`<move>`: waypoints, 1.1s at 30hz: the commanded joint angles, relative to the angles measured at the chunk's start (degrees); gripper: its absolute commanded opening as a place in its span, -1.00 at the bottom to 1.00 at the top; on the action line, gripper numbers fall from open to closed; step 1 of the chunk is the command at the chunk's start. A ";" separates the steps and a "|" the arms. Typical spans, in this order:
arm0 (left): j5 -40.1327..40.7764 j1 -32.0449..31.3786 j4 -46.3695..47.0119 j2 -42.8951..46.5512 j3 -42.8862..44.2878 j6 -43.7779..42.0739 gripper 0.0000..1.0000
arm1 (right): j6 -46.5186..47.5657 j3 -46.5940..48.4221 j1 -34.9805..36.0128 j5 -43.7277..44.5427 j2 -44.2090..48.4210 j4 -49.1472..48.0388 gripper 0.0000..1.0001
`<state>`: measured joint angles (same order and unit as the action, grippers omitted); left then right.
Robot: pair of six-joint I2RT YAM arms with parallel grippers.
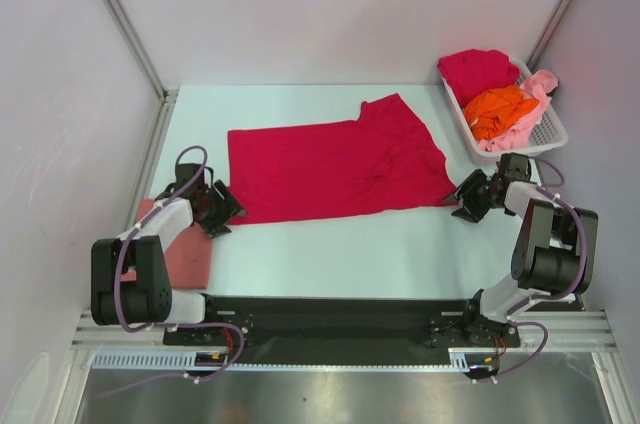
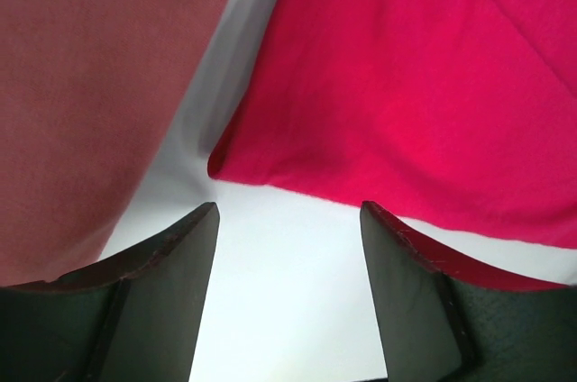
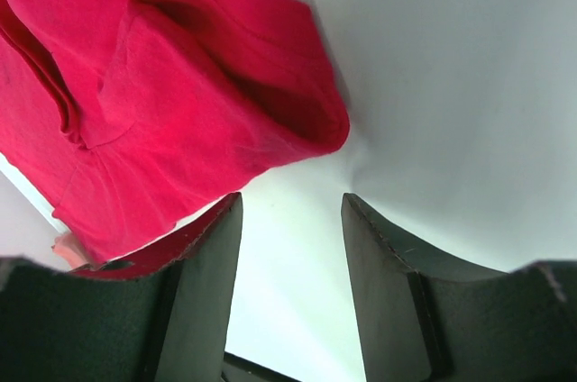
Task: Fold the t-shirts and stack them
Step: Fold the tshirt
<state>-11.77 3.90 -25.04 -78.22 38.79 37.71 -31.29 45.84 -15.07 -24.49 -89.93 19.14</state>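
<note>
A crimson red t-shirt (image 1: 335,166) lies spread flat across the middle of the table, one sleeve folded toward the back. My left gripper (image 1: 224,212) sits just off its near left corner (image 2: 236,159), open, with only bare table between the fingers. My right gripper (image 1: 462,196) rests at the shirt's near right corner (image 3: 311,125), open and holding nothing. A folded dusty salmon pink t-shirt (image 1: 188,256) lies under the left arm and shows as well in the left wrist view (image 2: 90,85). More t-shirts, crimson (image 1: 478,71), orange (image 1: 497,109) and light pink (image 1: 528,114), are heaped in the basket.
The white slotted basket (image 1: 549,134) stands at the back right, close to the right arm. Metal frame posts (image 1: 120,19) and white walls close the table in at the back and sides.
</note>
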 commanded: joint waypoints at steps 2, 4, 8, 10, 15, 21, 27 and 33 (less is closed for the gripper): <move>2.36 0.67 3.77 -2.03 -0.46 1.92 0.39 | 1.23 0.12 -0.05 -0.30 -0.77 -3.67 0.10; 2.45 1.28 4.47 -2.47 -1.25 2.19 0.36 | 1.23 0.03 -0.05 -0.21 -0.95 -4.54 0.09; 3.24 1.99 5.53 -2.82 -2.22 1.49 0.32 | 2.02 0.21 -0.05 -0.21 -2.00 -4.99 0.09; 3.51 2.42 5.53 -3.26 -2.05 0.87 0.30 | 2.46 -0.05 -0.05 0.23 -2.27 -4.99 0.12; 4.12 2.78 5.61 -4.49 -2.13 -0.45 0.17 | 3.87 0.30 -0.05 1.11 -3.41 -4.98 0.19; 4.74 2.87 6.14 -3.96 -2.84 -1.33 0.02 | 4.22 1.61 -0.05 1.64 -5.34 -5.16 0.20; 4.83 2.78 4.74 -2.56 -2.66 -1.59 -0.07 | 4.22 2.41 -0.05 2.78 -6.66 -5.25 0.20; 5.35 2.87 3.33 -1.41 -3.19 -1.24 -0.03 | 3.60 2.32 -0.05 3.31 -7.80 -6.30 0.20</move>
<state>-9.02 6.20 -19.00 -79.96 36.93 37.93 -29.36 48.36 -15.07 -25.80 -95.07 13.17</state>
